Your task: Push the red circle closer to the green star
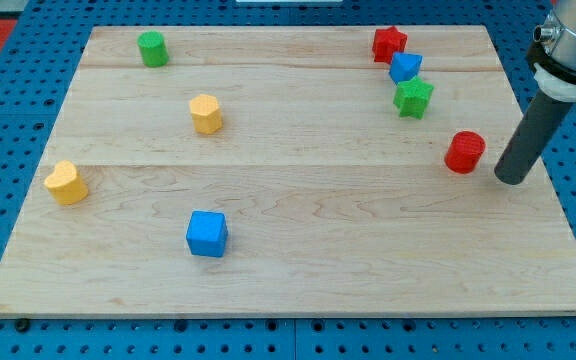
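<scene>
The red circle [464, 152] lies on the wooden board at the view's right. The green star [413, 98] sits up and to its left, about a block's width away. My tip [512, 179] rests on the board just right of the red circle and slightly lower, with a small gap between them. The dark rod rises from it toward the view's top right corner.
A blue block [405, 67] and a red star [389, 43] sit just above the green star. A green cylinder [152, 48], a yellow hexagon [206, 114], a yellow heart [66, 183] and a blue cube [207, 233] lie on the left half. The board's right edge [553, 170] is near my tip.
</scene>
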`<state>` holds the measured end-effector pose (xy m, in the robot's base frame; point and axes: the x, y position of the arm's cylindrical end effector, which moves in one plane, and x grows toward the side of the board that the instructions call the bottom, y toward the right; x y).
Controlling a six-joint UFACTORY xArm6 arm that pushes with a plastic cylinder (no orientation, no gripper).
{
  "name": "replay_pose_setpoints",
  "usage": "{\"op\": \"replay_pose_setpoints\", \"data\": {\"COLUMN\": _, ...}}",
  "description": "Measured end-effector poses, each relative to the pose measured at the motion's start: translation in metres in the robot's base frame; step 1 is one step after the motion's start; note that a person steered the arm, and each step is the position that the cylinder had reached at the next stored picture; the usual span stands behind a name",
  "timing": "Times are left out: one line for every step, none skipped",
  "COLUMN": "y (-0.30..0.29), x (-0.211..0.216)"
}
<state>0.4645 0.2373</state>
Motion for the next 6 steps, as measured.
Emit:
{"op": "replay_pose_setpoints", "data": {"y": -0.042, "x": -0.008}}
{"op": "replay_pose_setpoints", "data": {"y": -0.069, "x": -0.02}}
{"op": "replay_pose_setpoints", "data": {"y": -0.069, "x": -0.034}}
{"op": "replay_pose_setpoints", "data": {"y": -0.06, "x": -0.034}}
{"op": "replay_pose_setpoints", "data": {"y": -0.027, "x": -0.04}}
{"op": "replay_pose_setpoints", "data": {"y": -0.001, "x": -0.052}}
